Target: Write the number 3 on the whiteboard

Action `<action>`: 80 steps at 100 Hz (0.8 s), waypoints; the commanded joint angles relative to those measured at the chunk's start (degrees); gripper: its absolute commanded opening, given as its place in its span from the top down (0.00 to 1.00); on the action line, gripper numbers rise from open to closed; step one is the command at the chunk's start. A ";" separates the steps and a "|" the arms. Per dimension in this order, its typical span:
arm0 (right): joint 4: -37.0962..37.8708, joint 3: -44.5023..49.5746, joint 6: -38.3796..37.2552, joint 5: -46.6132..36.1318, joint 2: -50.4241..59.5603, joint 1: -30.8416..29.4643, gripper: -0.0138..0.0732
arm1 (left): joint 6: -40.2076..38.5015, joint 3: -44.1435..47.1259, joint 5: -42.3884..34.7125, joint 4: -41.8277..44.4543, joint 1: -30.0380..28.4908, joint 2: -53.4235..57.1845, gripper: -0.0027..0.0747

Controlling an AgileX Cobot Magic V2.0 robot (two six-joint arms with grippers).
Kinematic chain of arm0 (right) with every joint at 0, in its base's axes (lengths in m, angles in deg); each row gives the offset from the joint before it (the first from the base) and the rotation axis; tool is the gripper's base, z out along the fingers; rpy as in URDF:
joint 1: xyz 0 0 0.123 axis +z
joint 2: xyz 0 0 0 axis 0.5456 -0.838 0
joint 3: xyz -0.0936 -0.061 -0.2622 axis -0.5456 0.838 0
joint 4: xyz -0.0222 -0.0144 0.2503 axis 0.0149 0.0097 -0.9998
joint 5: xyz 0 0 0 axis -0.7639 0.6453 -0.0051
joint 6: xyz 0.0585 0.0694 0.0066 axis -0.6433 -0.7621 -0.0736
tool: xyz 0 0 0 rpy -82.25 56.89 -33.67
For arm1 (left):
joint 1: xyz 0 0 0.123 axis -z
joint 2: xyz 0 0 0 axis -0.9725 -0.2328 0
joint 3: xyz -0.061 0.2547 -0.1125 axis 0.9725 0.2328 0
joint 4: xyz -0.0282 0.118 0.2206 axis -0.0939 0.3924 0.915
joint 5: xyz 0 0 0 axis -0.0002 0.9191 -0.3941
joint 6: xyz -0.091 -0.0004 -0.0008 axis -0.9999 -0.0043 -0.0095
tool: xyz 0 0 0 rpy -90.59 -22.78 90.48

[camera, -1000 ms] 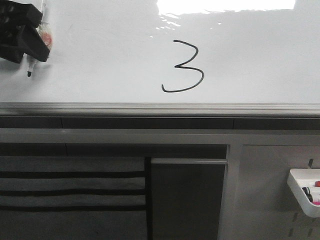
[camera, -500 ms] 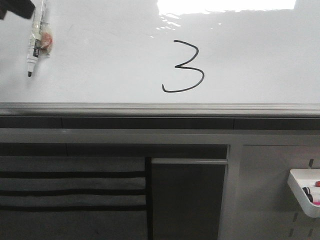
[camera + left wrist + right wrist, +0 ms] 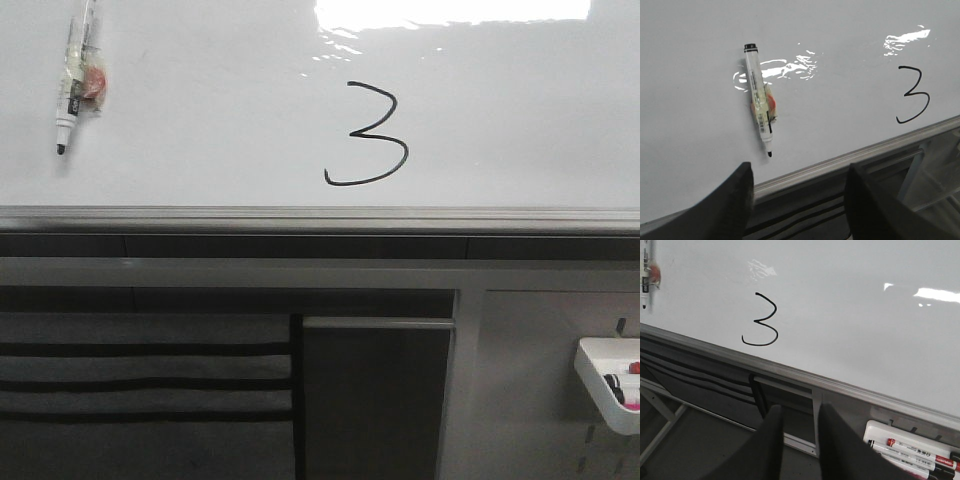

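Curvy black number 3 (image 3: 367, 135) on glossy whiteboard (image 3: 200, 120) (left gripper (image 3: 799, 172) spread, right gripper (image 3: 799, 415) nearly closed).

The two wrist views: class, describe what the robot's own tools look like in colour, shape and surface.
Only the fingers show. The left tool has two matte black, broad, wedge-like fingers with smooth faces. The right tool has two similar black fingers, tapering upward. No cables, labels or markings are visible on either.

A hand-drawn black number 3 (image 3: 366, 134) stands on the whiteboard (image 3: 520, 110), beyond the right claw (image 3: 799, 440). Print on the markers is too small to read.
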 commanded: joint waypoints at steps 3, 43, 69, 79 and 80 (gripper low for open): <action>-0.03 1.31 -0.64 -5.39 2.40 -0.39 0.81 | -0.73 1.57 -6.13 -1.22 0.38 2.70 0.48; -0.03 2.50 -0.64 -5.36 3.25 -0.39 0.93 | -0.73 2.70 -6.03 -1.33 0.38 3.18 0.48; -0.03 2.50 -0.64 -5.36 3.25 -0.39 0.93 | -0.73 2.70 -6.18 -1.33 0.38 3.18 0.48; -0.03 2.50 -0.64 -5.36 3.25 -0.39 0.93 | -0.73 3.37 -8.83 5.34 0.38 5.72 0.54; -0.03 2.50 -0.64 -5.36 3.25 -0.39 0.93 | -0.73 3.39 -8.83 5.46 0.26 6.38 0.54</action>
